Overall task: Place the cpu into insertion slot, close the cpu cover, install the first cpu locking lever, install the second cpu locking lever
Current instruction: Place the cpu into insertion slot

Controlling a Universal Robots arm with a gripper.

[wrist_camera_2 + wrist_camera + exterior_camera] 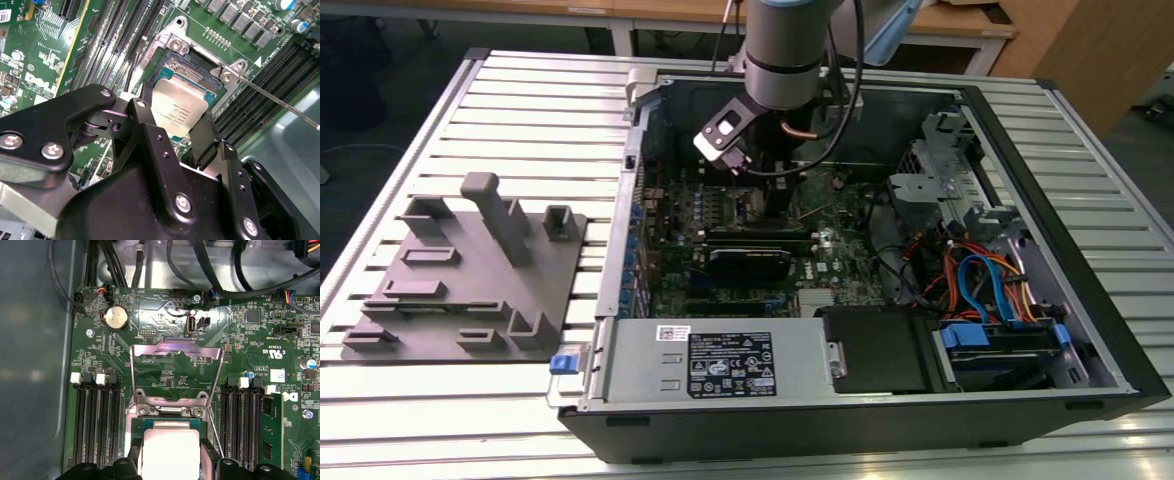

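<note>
While its two black fingers (202, 140) press on opposite edges of the cpu (181, 107), the gripper (175, 115) is clamped on the chip, whose silver top faces the wrist. Directly under the held cpu lies the insertion slot (192, 70), its dark centre and metal rim showing past the chip's far edge. Whether chip and socket touch I cannot tell. Just beyond the fingertips, in the first wrist view, the cpu cover (176, 351) stands swung up and open. A thin locking lever (280, 102) juts free from the slot's corner. Long black memory slots (95, 425) flank the gripper on both sides. Farther out, in the exterior view, the arm (781, 50) reaches down into the open computer case (854, 425), well apart from a grey fixture block (467, 270).
</note>
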